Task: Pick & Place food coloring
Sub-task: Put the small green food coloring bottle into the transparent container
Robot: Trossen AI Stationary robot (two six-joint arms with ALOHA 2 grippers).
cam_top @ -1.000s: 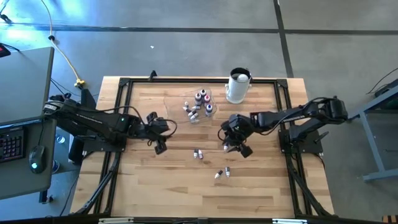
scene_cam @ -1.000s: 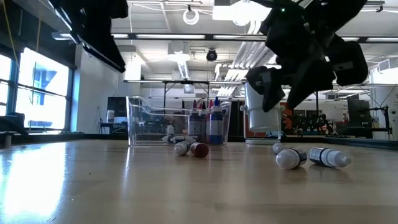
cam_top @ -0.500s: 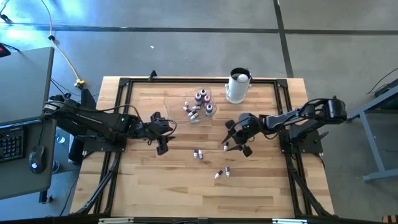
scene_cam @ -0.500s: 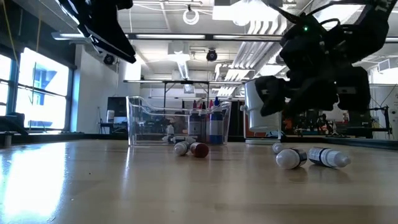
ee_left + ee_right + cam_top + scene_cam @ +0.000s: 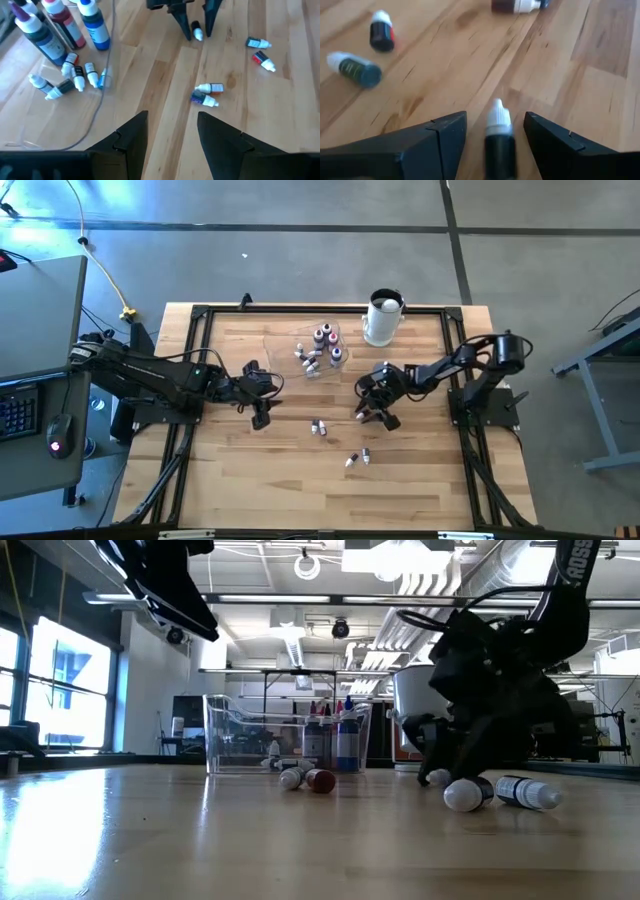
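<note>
Wooden tabletop (image 5: 250, 480) framed in black rails, and the action is on the right side. The right gripper (image 5: 372, 414) is down low near the centre, at about 3 o'clock from the middle of the tabletop, jaws open and straddling a small dark bottle (image 5: 498, 136) with a white cap; its wrist view shows that bottle lying between the two fingers (image 5: 440, 137), not yet pinched. In the left wrist view the same bottle (image 5: 197, 31) sits between the right arm's two dark tips.

More food coloring is scattered about: a pair of bottles (image 5: 319, 427) lying just at 9 o'clock of the right gripper, and another pair (image 5: 358, 458) toward 6 o'clock of it. Up at 12 o'clock of the tabletop's centre, a clear tray (image 5: 240, 730) holds taller bottles (image 5: 324, 336) standing upright and several tiny ones (image 5: 309, 358) lying flat. A white container (image 5: 383, 318) with a dark top stands just at 3 o'clock of the tray.

Left gripper (image 5: 260, 412) hovers at about 9 o'clock of centre, well apart from the bottles, jaws open and empty.
</note>
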